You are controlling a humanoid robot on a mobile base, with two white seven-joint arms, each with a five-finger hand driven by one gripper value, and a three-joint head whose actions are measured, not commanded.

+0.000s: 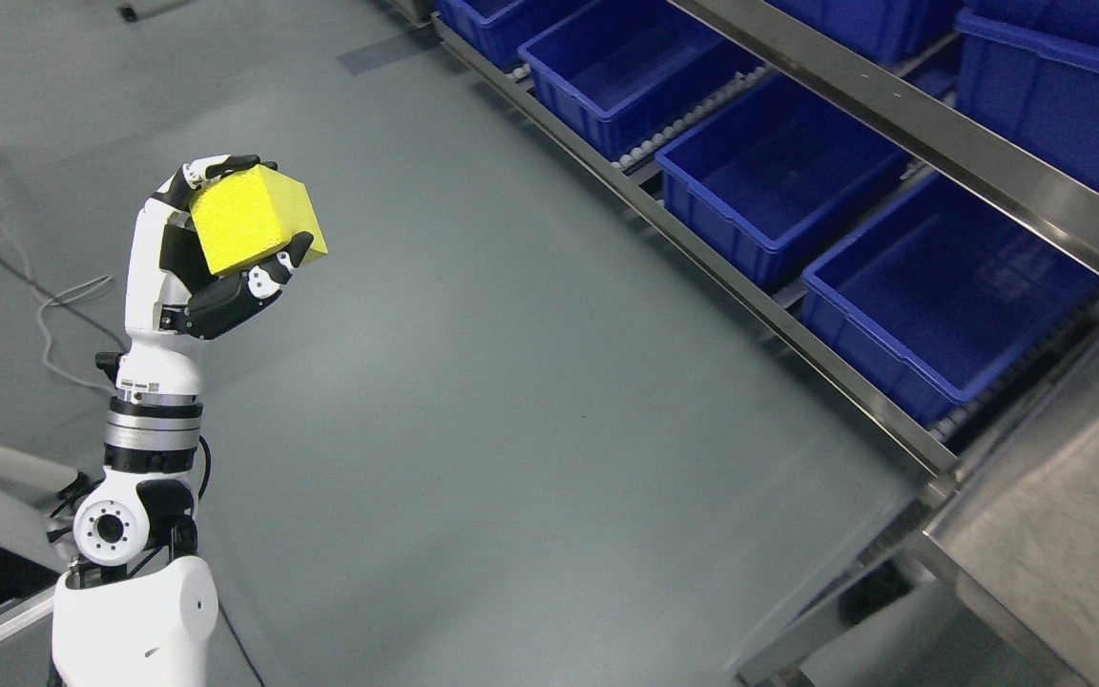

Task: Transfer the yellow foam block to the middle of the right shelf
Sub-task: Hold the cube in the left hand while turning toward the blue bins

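Now | left hand (216, 253) curled tight | grips yellow foam block (254, 221) mid-air

A metal shelf (902, 105) runs diagonally along the right side. On its lower roller level sit 4 blue bins (778, 176) in a row, each open-topped. Grey floor (473, 401) lies beside it, with loose cables (58, 305) at the left.
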